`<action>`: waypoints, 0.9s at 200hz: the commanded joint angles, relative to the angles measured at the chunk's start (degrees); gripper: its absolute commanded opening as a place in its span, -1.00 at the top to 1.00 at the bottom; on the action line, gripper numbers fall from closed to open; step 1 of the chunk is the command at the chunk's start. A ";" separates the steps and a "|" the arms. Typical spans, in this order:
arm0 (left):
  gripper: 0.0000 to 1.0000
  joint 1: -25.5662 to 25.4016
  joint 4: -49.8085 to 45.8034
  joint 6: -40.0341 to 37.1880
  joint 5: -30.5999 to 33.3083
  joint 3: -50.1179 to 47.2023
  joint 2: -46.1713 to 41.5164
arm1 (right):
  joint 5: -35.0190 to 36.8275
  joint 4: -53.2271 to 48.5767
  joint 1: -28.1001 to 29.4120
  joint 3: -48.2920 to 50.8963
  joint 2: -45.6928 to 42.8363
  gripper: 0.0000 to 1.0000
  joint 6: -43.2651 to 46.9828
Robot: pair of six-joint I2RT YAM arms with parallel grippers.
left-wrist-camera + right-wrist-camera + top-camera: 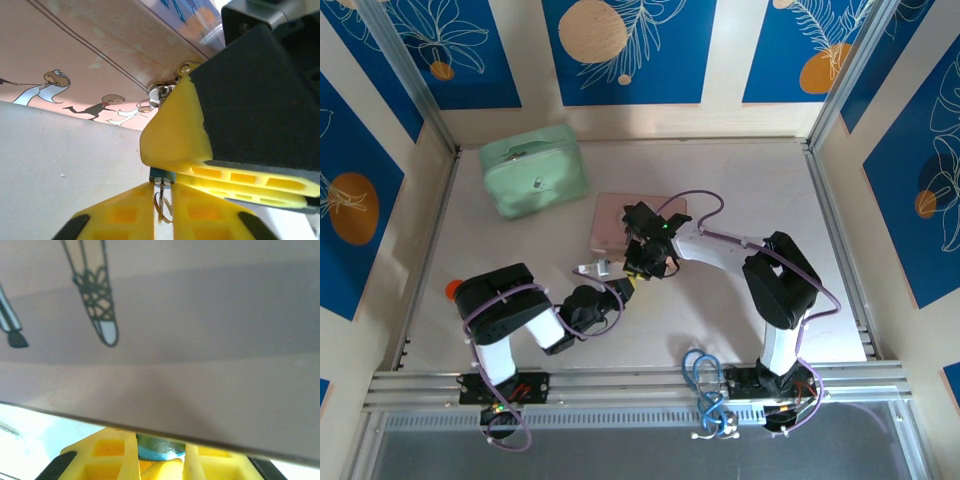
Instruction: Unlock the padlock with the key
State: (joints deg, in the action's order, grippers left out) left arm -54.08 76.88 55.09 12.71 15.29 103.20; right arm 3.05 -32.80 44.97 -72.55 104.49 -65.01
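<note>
Top: pink tin point(612, 225) mid-table point(720, 320), mint case point(533, 172) off the tin's far-left corner, apart. R gripper point(642, 268) reaches over the tin's near edge, L gripper point(617, 287) just on the near side of the tin, tips meeting there. Small silvery bit point(590, 268) by the tin's near-left corner is part of the L wrist camera mount. L wrist: padlock point(161, 175), blue body, sits just below the tin's side wall, right at L fingertips w/ R's yellow finger pressed on it from above. Thin wire loop point(162, 206) hangs in the narrow slit btwn L fingers; L nearly closed, can't tell if it's actually clamping anything. R wrist: tin wall close overhead, blue padlock body wedged btwn R fingers at the tips, so R is grasping the padlock.
</note>
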 commanded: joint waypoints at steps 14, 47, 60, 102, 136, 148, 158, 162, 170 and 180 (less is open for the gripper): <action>0.70 0.30 3.80 -1.97 0.09 1.48 0.99 | -3.05 -3.37 0.47 -1.87 1.32 1.00 -0.88; 0.97 0.47 3.80 -3.06 -0.57 2.53 2.31 | -3.62 -5.20 0.47 -3.09 2.10 1.00 -1.25; 1.00 0.47 3.80 -3.30 -0.21 2.55 2.75 | -4.06 -5.50 0.46 -3.29 2.45 1.00 -1.26; 1.00 -0.64 2.98 -9.13 3.68 1.64 2.42 | -4.37 -8.23 0.47 -4.71 3.20 1.00 -1.86; 1.00 -4.80 -13.54 -20.83 10.91 4.58 -4.48 | -5.49 -11.36 0.12 -7.30 4.00 1.00 -1.78; 1.00 -7.14 -22.07 -25.25 15.50 7.63 -6.78 | -6.43 -11.84 0.12 -8.23 4.47 1.00 -1.71; 1.00 -8.19 -22.41 -28.09 17.51 8.26 -6.84 | -7.06 -12.29 0.15 -8.93 5.01 1.00 -1.70; 1.00 -8.68 -21.53 -29.28 18.50 8.24 -6.64 | -7.16 -12.59 0.20 -9.29 5.31 1.00 -1.70; 1.00 -9.94 -21.65 -32.31 21.60 8.72 -6.32 | -7.28 -13.23 0.21 -9.98 5.77 1.00 -1.70; 1.00 -12.05 -25.85 -35.66 27.81 10.91 -6.13 | -7.73 -13.73 0.16 -10.56 6.48 1.00 -1.69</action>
State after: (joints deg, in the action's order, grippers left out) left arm -61.91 58.26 32.08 29.21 21.52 97.95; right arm 2.33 -43.64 44.16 -80.62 108.92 -65.69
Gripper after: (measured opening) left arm 0.051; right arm 0.189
